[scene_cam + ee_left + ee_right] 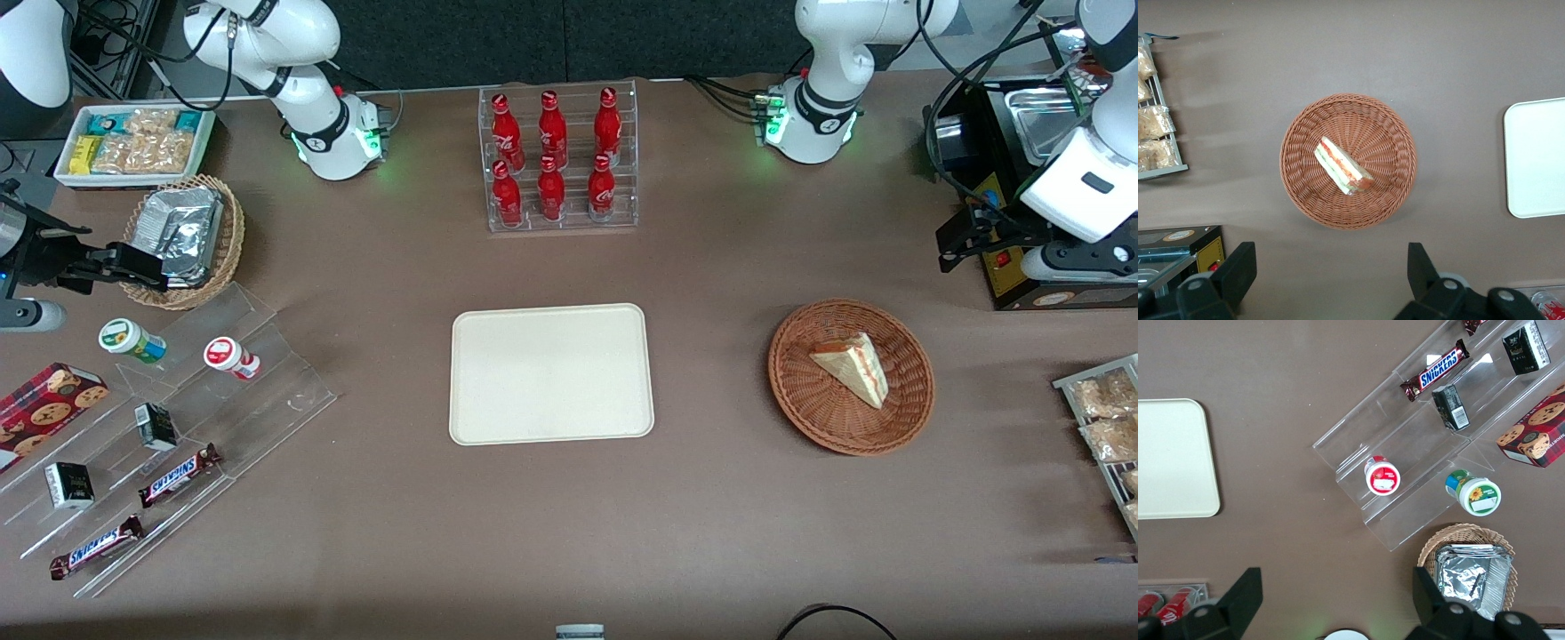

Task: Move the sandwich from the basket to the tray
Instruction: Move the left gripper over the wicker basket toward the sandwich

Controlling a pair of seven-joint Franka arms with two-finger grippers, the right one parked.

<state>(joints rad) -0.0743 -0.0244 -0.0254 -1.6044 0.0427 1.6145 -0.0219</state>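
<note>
The sandwich [853, 364] is a pale wedge with a red and green filling stripe. It lies in the round reddish-brown wicker basket [794, 391]. The cream tray [551, 373] sits bare at the table's middle, beside the basket. My left gripper [962, 238] hangs open and empty above the table, farther from the front camera than the basket and toward the working arm's end. In the left wrist view the sandwich [1341, 167] lies in the basket [1298, 180], clear of my open gripper [1329, 267], and the tray [1538, 160] shows in part.
A clear rack of red bottles [560, 160] stands farther back than the tray. A black appliance [1009, 271] and a wire rack of snack bags [1102, 418] sit at the working arm's end. An acrylic snack stand [178, 418] and a tan foil-pack basket [182, 240] lie toward the parked arm's end.
</note>
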